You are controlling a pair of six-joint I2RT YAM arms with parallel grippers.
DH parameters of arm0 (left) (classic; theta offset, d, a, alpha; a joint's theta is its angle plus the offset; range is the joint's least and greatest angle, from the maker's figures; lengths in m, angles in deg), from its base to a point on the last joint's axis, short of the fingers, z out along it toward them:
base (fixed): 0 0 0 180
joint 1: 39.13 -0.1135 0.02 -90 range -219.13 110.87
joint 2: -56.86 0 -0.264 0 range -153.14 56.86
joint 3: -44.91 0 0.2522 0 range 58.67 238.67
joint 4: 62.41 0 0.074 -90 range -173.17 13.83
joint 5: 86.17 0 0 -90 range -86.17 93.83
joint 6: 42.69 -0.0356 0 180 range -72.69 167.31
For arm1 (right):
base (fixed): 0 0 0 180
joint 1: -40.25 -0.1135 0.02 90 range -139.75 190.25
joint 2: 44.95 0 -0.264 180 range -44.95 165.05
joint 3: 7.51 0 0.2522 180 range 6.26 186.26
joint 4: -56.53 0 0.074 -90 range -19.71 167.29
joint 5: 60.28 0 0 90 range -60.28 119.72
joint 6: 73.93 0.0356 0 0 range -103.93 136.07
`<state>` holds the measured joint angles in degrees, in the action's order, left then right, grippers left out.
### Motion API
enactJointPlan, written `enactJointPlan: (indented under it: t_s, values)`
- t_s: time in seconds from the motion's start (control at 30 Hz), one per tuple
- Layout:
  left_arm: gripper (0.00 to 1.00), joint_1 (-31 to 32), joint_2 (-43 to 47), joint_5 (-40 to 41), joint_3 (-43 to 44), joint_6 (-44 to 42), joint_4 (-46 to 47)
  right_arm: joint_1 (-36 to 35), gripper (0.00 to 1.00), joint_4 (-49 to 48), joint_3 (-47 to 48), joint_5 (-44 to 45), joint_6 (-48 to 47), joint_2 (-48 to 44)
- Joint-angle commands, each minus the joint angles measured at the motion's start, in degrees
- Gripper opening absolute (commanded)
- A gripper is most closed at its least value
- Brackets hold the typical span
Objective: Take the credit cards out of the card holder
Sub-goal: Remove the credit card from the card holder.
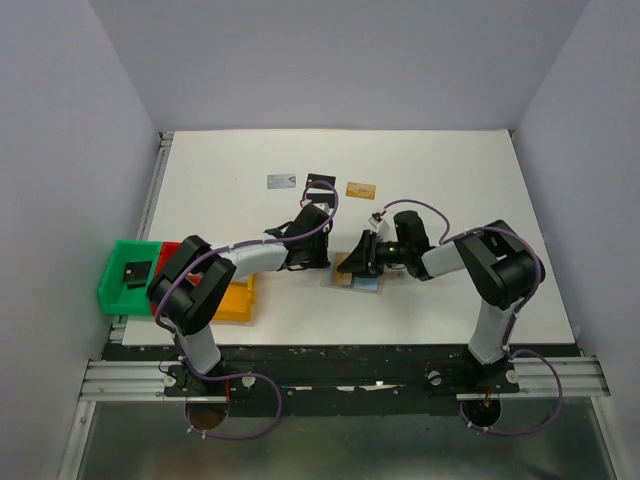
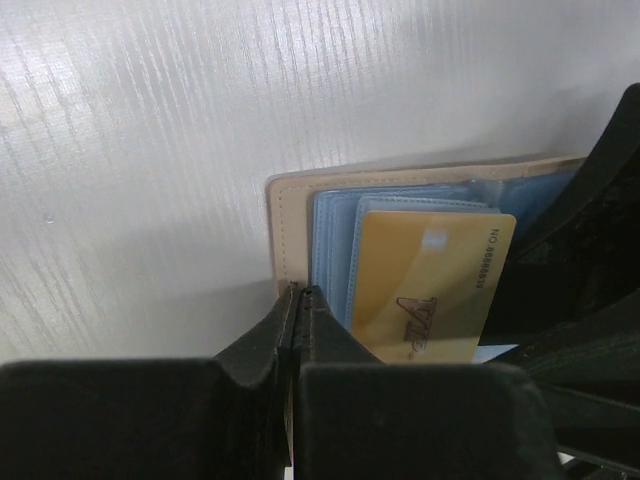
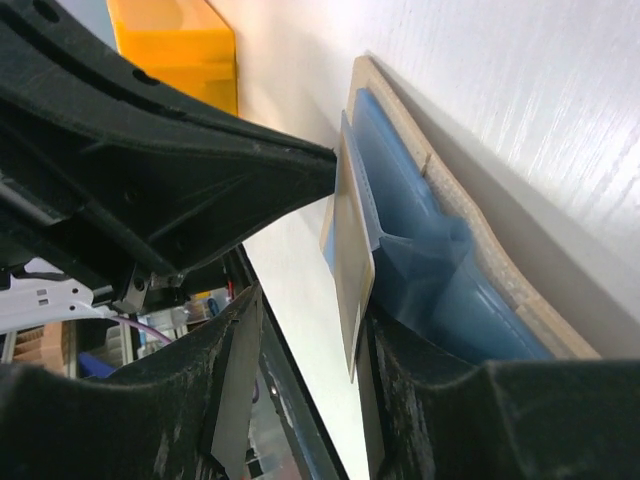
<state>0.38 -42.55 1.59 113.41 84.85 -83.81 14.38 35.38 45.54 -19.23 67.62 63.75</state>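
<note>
**Left fingers shut at the holder's edge, right fingers astride a gold card**

The holder lies open on the table, right at both sets of fingertips. A gold card sticks partway out of a blue sleeve, just right of the left fingertips. Beyond the fingers, well apart from them, lie a silver card, a black card and a second gold card. A yellow bin sits to the left of the left gripper, beside its forearm. A red bin and a green bin sit further left.

Both arms reach in low toward each other, wrists almost meeting over the holder. The left gripper is closed tight, tips against the holder's tan border; whether they pinch anything I cannot tell. The right gripper stands about half open, with the gold card's edge in the gap, one finger against the blue sleeve and the other apart from the card.

Each gripper blocks the other's front. White table shows from the holder's far edge to the loose cards.
</note>
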Motion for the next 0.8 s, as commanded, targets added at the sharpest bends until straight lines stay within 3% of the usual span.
enactJointPlan:
  t_s: [0.0,0.27,0.77]
  values:
    - [0.06,0.3,-2.4,-0.7,-0.7,0.6,-1.1,-0.3,0.49,4.9,-1.6,2.6,-2.9,-4.7]
    - [0.0,0.3,-2.7,-1.0,-0.8,1.0,-1.1,-0.2,0.49,9.2,-2.1,4.7,-5.1,-8.2]
    - [0.0,0.1,-3.0,-0.2,-0.7,0.8,-1.9,0.8,0.48,12.2,-3.9,6.0,-6.5,-12.6]
